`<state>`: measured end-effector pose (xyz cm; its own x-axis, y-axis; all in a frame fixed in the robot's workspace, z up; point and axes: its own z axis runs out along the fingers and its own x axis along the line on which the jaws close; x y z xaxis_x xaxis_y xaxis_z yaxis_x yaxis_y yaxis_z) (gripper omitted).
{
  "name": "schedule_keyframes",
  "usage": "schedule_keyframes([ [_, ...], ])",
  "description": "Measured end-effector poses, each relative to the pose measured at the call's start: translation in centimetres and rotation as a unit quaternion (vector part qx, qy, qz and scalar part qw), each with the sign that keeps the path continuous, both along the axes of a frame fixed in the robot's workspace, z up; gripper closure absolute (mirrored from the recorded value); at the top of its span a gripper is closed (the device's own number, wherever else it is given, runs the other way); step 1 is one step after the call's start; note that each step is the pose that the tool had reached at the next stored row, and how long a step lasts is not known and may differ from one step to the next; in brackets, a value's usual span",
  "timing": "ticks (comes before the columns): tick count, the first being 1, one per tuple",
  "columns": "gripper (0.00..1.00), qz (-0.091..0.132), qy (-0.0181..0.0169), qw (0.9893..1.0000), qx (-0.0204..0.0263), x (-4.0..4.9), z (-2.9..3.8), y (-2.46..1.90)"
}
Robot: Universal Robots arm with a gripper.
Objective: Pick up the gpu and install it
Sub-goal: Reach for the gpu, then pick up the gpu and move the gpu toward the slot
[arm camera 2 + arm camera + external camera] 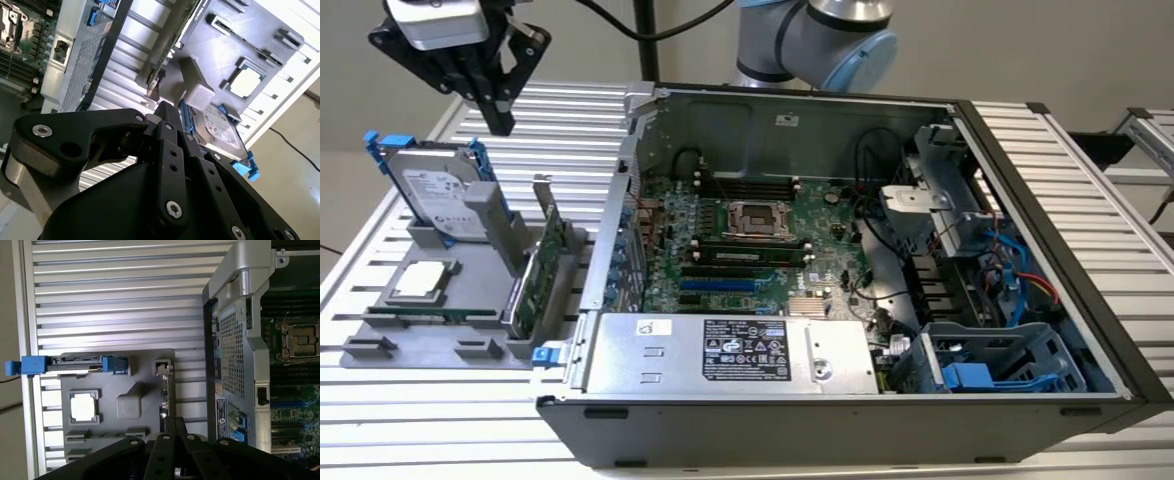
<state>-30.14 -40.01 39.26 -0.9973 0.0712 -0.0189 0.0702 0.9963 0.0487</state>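
Note:
The gpu (542,262) stands on edge in a grey holder (400,322) on the slatted table, at the exterior view's left beside the open computer case (1014,180). It shows as a thin green card with a silver end bracket, seen edge-on in both wrist views (165,390) (167,55). My gripper (500,118) hangs well above the holder, with its black fingers together and nothing between them. The fingertips (175,423) (163,107) point toward the card from a distance.
A silver hard drive in a blue frame (438,195) and a square processor chip (424,280) share the holder. The case's motherboard (747,230) lies exposed with a blue slot (720,284), and its metal side wall (616,230) rises close beside the gpu.

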Motion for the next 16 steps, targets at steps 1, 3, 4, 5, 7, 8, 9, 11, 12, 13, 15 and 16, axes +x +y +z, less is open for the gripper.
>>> schedule_keyframes([
  [1,1.00,0.000,0.0000,1.0000,0.0000,0.00,0.00,-0.07],
  [3,1.00,0.000,0.0000,1.0000,0.0000,-0.01,0.00,-0.21],
  [4,1.00,0.000,0.0000,1.0000,0.0000,-0.02,0.00,-0.28],
  [5,1.00,0.000,-0.0001,1.0000,0.0000,-0.03,0.00,-0.35],
  [7,1.00,0.000,0.0000,1.0000,0.0000,-0.06,0.00,-0.47],
  [8,1.00,0.000,0.0000,1.0000,0.0000,-0.07,0.00,-0.52],
  [9,1.00,0.000,0.0000,1.0000,0.0000,-0.08,0.00,-0.57],
  [11,1.00,0.000,0.0000,1.0000,0.0000,-0.11,0.00,-0.68],
  [12,1.00,0.000,0.0000,1.0000,0.0000,-0.13,0.00,-0.74],
  [13,1.00,0.000,0.0000,1.0000,0.0000,-0.15,0.00,-0.80],
  [15,1.00,0.000,-0.0001,1.0000,0.0000,-0.19,0.00,-0.88],
  [16,1.00,0.000,0.0000,1.0000,0.0000,-0.21,0.00,-0.91],
])
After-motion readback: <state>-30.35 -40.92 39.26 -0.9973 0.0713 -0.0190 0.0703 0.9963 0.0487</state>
